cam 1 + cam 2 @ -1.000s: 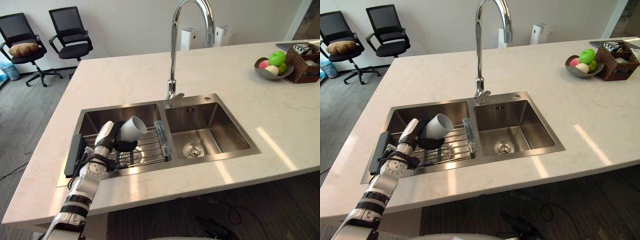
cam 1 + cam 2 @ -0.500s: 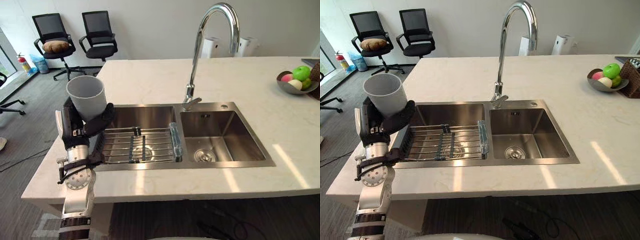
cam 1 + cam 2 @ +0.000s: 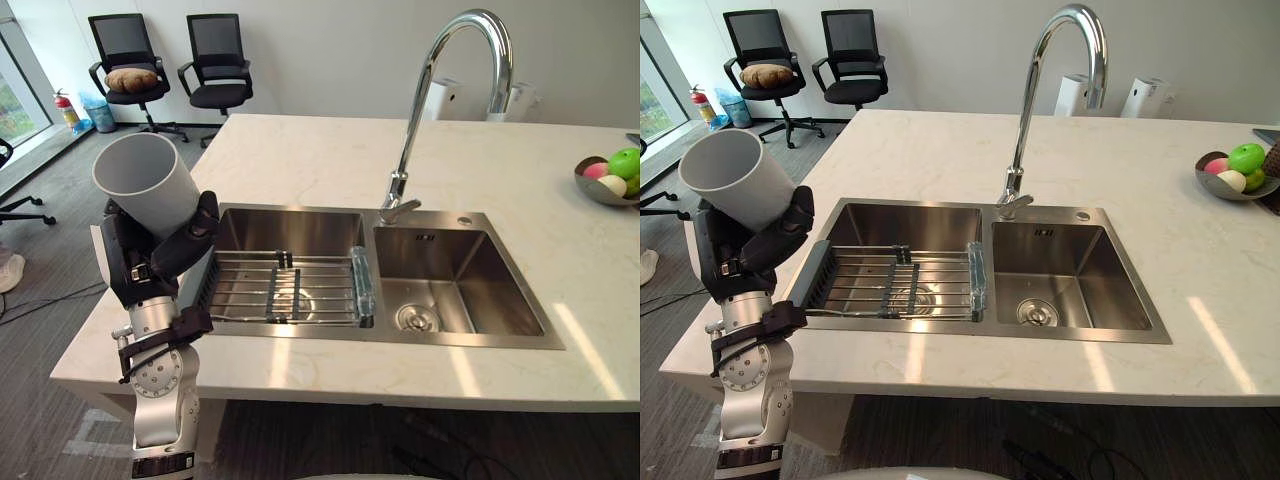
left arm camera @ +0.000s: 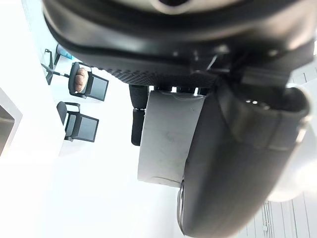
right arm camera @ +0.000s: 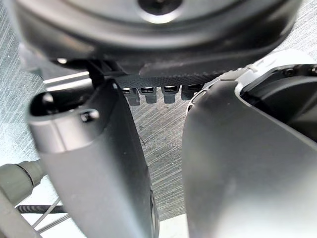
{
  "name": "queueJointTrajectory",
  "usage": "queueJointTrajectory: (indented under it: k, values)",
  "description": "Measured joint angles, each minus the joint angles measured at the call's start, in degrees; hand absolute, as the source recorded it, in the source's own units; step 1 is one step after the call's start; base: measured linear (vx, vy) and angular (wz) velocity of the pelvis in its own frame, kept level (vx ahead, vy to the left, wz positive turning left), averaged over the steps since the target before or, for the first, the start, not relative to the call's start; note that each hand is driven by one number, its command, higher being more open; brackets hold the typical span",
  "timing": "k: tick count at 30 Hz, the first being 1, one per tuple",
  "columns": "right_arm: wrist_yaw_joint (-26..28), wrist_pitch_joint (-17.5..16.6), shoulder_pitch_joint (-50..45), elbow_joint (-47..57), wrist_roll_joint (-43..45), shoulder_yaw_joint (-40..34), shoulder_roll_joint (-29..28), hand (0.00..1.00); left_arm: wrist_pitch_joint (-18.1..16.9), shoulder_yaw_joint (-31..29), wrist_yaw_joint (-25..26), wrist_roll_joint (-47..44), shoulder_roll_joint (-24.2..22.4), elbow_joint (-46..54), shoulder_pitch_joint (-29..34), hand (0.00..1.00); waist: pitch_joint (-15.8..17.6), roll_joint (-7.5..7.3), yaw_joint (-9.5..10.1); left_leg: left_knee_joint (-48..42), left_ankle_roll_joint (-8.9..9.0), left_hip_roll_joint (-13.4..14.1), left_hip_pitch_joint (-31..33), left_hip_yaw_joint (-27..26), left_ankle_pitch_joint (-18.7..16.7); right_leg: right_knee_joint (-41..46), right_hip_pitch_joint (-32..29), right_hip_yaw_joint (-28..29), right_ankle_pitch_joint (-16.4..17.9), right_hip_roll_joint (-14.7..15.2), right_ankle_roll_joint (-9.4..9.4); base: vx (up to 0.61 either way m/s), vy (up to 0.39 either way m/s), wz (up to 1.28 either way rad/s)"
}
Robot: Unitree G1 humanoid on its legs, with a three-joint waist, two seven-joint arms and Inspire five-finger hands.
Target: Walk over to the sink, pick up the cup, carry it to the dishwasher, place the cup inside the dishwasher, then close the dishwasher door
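1. Your left hand [image 3: 150, 262] is raised at the left end of the table [image 3: 320, 160], with its forearm standing nearly upright below it
2. That hand is closed round the cup [image 3: 150, 185]: the thumb lies across the lower wall on the side nearest the sink, and the fingers wrap the far side
3. The cup is pale grey, plain and empty as far as you can see into it. It is tilted, with the open mouth up and leaning away from the sink
4. In the left wrist view the cup's wall [image 4: 168, 144] sits tight between the thumb and the row of fingers
5. The cup is clear of the table and touches nothing but the hand
6. The sink [image 3: 290, 228] has two steel basins. A wire rack [image 3: 300, 290] spans the left basin, and you can see the drain [image 3: 417, 318] in the right one
7. The tall curved faucet [image 3: 425, 100] rises from the back rim, between the basins
8. A fruit bowl [image 3: 590, 186] sits at the far right of the table, well apart from the sink, with a green apple [image 3: 626, 162] in it
9. Two black office chairs [image 3: 222, 60] stand on the floor beyond the table
10. Your right hand [image 5: 228, 163] shows in its own wrist view over grey carpet [image 5: 163, 139]. It is wide open, and nothing shows in it
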State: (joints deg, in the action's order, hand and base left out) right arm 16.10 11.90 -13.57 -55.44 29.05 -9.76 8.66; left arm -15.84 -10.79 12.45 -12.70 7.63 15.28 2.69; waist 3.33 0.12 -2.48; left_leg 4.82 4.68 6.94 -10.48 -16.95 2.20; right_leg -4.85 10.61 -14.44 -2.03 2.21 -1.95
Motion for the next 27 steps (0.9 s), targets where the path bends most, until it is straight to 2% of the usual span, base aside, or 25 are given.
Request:
queueJointTrajectory:
  k: [7, 10, 12, 13, 17, 19, 20, 21, 22, 23, 24, 25, 26, 27]
  values:
    - [-0.3, 0.0, 0.1, -0.4, -0.6, 0.0, -0.1, 1.0, -0.2, 0.0, 1.1, 0.4, -0.5, 0.6, 0.3, 0.0, 0.0, 0.06, 0.05, -0.3, -0.01, 0.1, 0.1, -0.1, -0.1, 0.0, 0.1, 0.2, 0.1, 0.0, 0.03, 0.0, 0.0, 0.0]
    - [-0.1, 0.0, 0.6, -0.7, -2.7, 0.1, 0.1, 1.0, -0.2, 0.0, 1.3, 1.0, -1.1, 0.9, 2.0, 0.0, 0.3, 0.46, 0.19, -6.7, -0.17, 0.7, 3.5, 0.8, -3.0, 0.1, 0.2, -0.4, 0.1, 0.2, 0.06, 0.0, 0.005, 0.12]
    - [0.0, 0.0, 1.1, -1.2, -2.9, 0.0, 0.3, 1.0, 0.3, 0.0, 1.1, 1.7, -2.6, 3.9, 5.0, 0.0, 0.7, 0.95, 0.23, -11.5, -0.25, 1.1, 7.0, 3.9, -4.4, 0.2, 0.3, -3.0, 0.3, 0.2, 0.23, 0.0, -0.018, 0.5]
    - [0.1, 0.1, 1.1, -1.2, -2.9, 0.0, 0.4, 1.0, 0.4, 0.0, 1.1, 2.1, -3.0, 5.3, 6.1, 0.0, 1.0, 1.14, 0.33, -11.5, -0.24, 1.1, 7.3, 4.4, -4.4, 0.4, 0.3, -3.7, 0.5, 0.1, 0.29, -0.04, -0.024, 0.66]
    - [0.1, 0.5, 0.8, -1.2, -4.1, 0.0, 1.5, 1.0, -0.3, 0.0, 2.1, 5.2, -4.5, 11.5, 12.1, 0.0, 1.8, 2.28, 2.95, -5.8, 0.09, 0.4, 8.3, 9.6, -1.0, 2.9, -0.8, -10.3, 3.1, 0.2, 0.68, -0.1, -0.051, 0.82]
    - [0.5, 1.1, 1.7, -1.3, -5.2, -0.8, 2.3, 1.0, -1.5, -0.1, 3.3, 5.8, -4.5, 12.2, 13.2, 0.0, 1.9, 2.28, 3.56, -6.0, -2.72, 1.1, 11.2, 5.8, -3.4, 3.4, -2.5, -14.3, 3.0, 0.8, 1.26, -0.08, -0.05, 1.09]
    - [0.6, 1.1, 2.9, -2.6, -5.2, -1.5, 2.2, 1.0, -2.1, 0.0, 4.0, 5.8, -4.7, 12.1, 12.6, 0.0, 3.3, 0.89, 3.34, -12.5, -7.11, 2.1, 13.4, -1.7, -5.4, 3.7, -3.1, -17.8, 3.2, 3.3, 2.03, -0.05, 0.051, 1.37]
    - [0.4, 1.1, 3.9, -2.8, -5.2, -1.7, 3.1, 1.0, -2.5, 1.3, 4.0, 6.0, -4.7, 11.9, 12.4, 0.0, 4.4, 1.26, 3.32, -23.7, -9.27, 4.9, 15.1, -10.4, -6.8, 6.3, -3.7, -20.7, 3.5, 5.6, 1.78, -0.04, 0.088, 1.35]
    - [0.5, 1.1, 4.0, -2.6, -5.2, -1.7, 3.4, 1.0, -2.6, 1.9, 3.9, 6.0, -4.7, 11.8, 12.4, 0.0, 4.5, 1.3, 3.3, -27.5, -9.77, 6.2, 14.9, -14.0, -7.2, 7.0, -3.7, -22.0, 3.7, 6.5, 1.63, -0.01, 0.09, 1.28]
    - [0.4, 0.8, 3.8, -2.1, -5.4, -1.6, 3.9, 1.0, -2.9, 3.6, 3.9, 6.0, -5.2, 11.6, 12.3, 0.0, 4.3, 1.58, 3.01, -32.9, -9.9, 9.5, 13.1, -20.6, -7.2, 8.5, -3.6, -25.1, 4.1, 7.9, 1.55, 0.04, 0.112, 1.4]
    - [0.3, 0.2, 3.0, -1.7, -5.7, -1.7, 4.7, 1.0, -3.2, 5.6, 3.8, 6.8, -5.9, 11.5, 11.6, 0.0, 3.6, 2.82, 2.38, -35.0, -12.43, 12.9, 10.8, -25.5, -4.4, 11.1, -3.4, -28.9, 5.2, 9.4, 1.19, 0.03, 0.118, 1.54]
    - [0.3, -0.1, 2.5, -1.0, -5.7, -1.8, 5.3, 1.0, -3.5, 6.6, 3.7, 7.3, -6.3, 11.4, 11.1, 0.0, 3.2, 3.91, 2.19, -34.8, -13.44, 14.3, 10.0, -27.1, -1.8, 13.2, -3.4, -30.8, 6.1, 10.2, 0.84, 0.01, 0.156, 1.82]
    - [0.0, -1.2, 1.7, 0.0, -6.0, -3.1, 6.2, 1.0, -3.8, 8.7, 3.9, 7.1, -6.8, 10.7, 9.6, 0.0, 4.0, 4.71, 1.67, -34.2, -14.79, 13.2, 10.1, -31.2, -1.3, 20.3, -3.7, -35.0, 8.3, 13.7, 1.73, -0.06, 0.172, 1.57]
    - [-0.1, -1.7, 1.6, 0.2, -6.3, -3.8, 6.2, 1.0, -4.1, 9.0, 4.0, 7.0, -7.1, 10.5, 9.4, 0.0, 4.3, 4.81, 0.9, -32.4, -15.06, 12.4, 9.8, -32.5, -1.1, 21.2, -3.9, -36.3, 9.6, 14.4, 0.85, -0.2, 0.195, 2.54]
